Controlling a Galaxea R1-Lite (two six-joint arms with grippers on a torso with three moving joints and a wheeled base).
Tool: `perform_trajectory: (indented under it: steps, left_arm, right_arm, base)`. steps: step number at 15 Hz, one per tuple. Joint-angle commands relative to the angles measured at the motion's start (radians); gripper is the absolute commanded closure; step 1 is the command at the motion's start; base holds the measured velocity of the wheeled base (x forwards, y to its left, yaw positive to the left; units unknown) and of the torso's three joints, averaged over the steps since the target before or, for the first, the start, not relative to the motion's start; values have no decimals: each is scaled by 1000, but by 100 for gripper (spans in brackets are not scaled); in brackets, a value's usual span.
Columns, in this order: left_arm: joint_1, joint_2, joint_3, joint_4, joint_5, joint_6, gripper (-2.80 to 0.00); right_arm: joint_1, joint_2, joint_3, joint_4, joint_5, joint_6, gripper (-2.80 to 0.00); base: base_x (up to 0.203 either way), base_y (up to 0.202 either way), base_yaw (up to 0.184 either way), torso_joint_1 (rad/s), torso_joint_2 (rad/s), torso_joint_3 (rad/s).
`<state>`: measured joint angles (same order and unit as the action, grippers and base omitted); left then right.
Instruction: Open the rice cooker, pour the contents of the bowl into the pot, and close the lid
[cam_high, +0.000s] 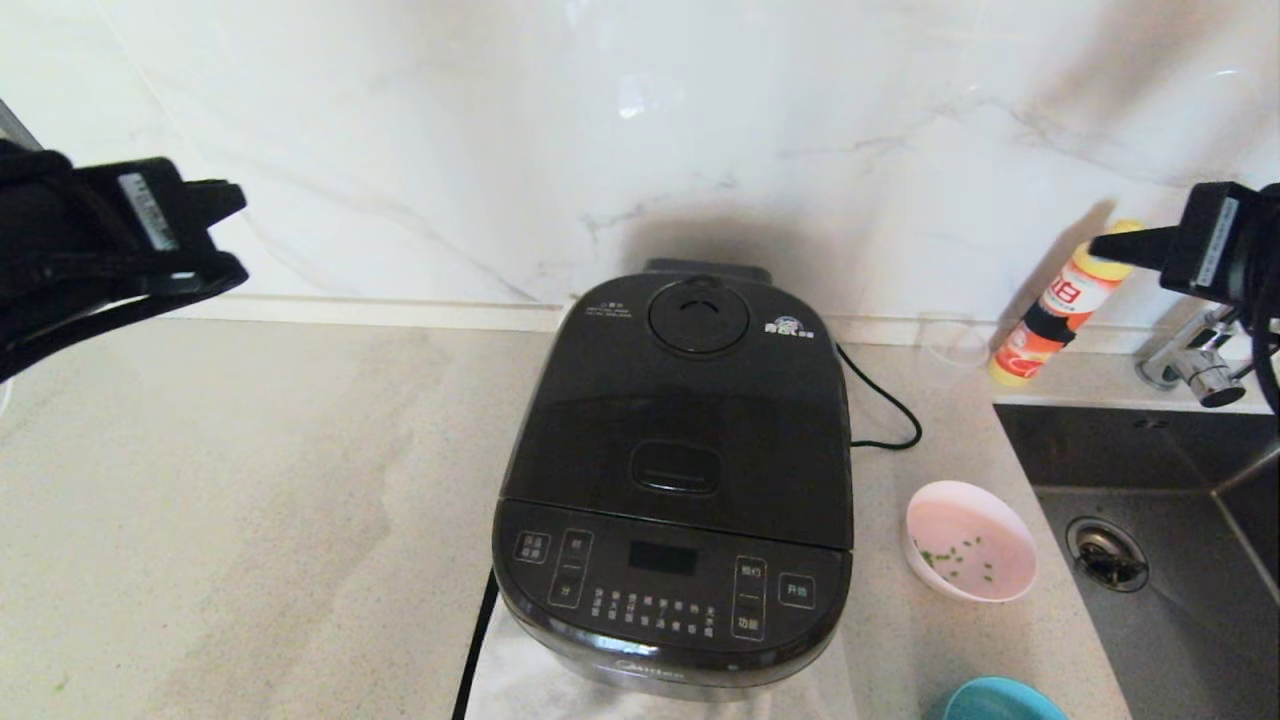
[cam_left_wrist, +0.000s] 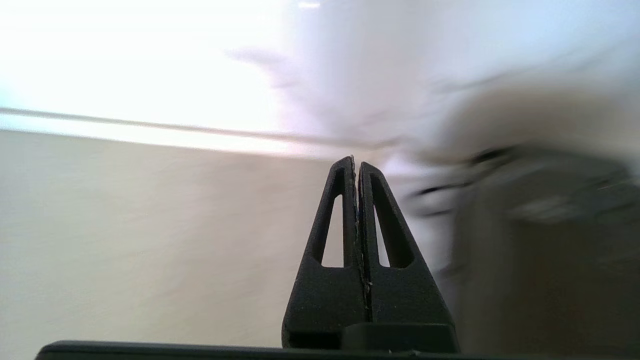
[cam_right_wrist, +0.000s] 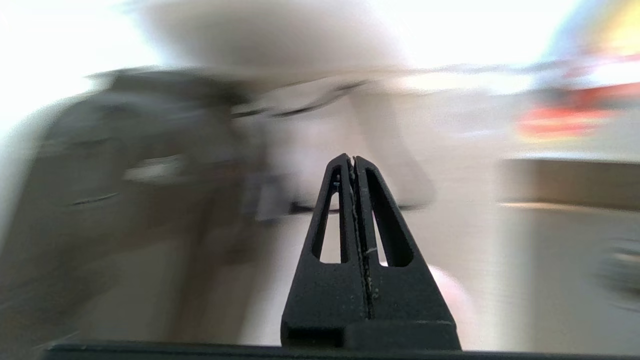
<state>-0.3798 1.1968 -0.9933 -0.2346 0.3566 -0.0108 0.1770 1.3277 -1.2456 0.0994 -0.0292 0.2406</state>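
- Black glossy rice cooker (cam_high: 675, 480) sits mid-worktop (cam_high: 250, 520), front panel facing the robot; the lid (cam_high: 690, 410) is down and flush, so the pot can't be seen.
- Step in hand, as judged: the very end. Bowl poured out, lid closed again; both arms are up and well apart from the cooker.
- Left gripper (cam_high: 225, 235) hangs at approx 10 o'clock from the cooker, over bare worktop near the wall; in the left wrist view its fingers (cam_left_wrist: 345, 210) are pressed together w/ nothing between.
- Right gripper (cam_high: 1105, 245) hangs at approx 2 o'clock, over by the sink (cam_high: 1180, 560), tip just in front of an orange-and-yellow bottle (cam_high: 1055, 310); fingers (cam_right_wrist: 367, 210) also pressed together, nothing held.
- Pink bowl (cam_high: 968, 540) stands on the worktop at 3 o'clock of the cooker, just beside its right flank, between cooker and sink; a few green bits lie inside, otherwise it looks nearly bare.
- A teal dish (cam_high: 1000, 700) peeks in at approx 5 o'clock, mostly cut off.
- Next move, prob.: both arms draw back out of view, and the lid stays shut.
- Neither arm needs to pick up the bowl afterwards; it is already emptied and set down.
- Watch: power cord (cam_high: 885, 410) trails at 2 o'clock behind the cooker, near the right arm's likely path.
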Motion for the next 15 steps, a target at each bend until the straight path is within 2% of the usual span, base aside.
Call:
perform_trajectory:
  steps: [1, 4, 7, 12, 15]
  left_arm:
    - [74, -204, 163, -7, 45, 55, 0]
    - [202, -416, 321, -9, 68, 73, 0]
    - [347, -657, 492, -10, 62, 74, 0]
    - [389, -965, 751, 31, -59, 76, 0]
    - [388, -1179, 899, 170, -202, 95, 0]
  right_arm:
    - [3, -128, 59, -2, -220, -88, 0]
    - [2, -254, 132, 5, -268, -117, 0]
    - [0, -415, 243, 24, -292, -150, 0]
    - [-1, -590, 375, 71, -313, -170, 0]
    - [-1, -742, 422, 167, -307, -172, 0]
  base:
    - [0, 0, 0, 0, 0, 0]
    - [0, 0, 0, 0, 0, 0]
    - [0, 0, 0, 0, 0, 0]
    - [0, 0, 0, 0, 0, 0]
    - [0, 0, 0, 0, 0, 0]
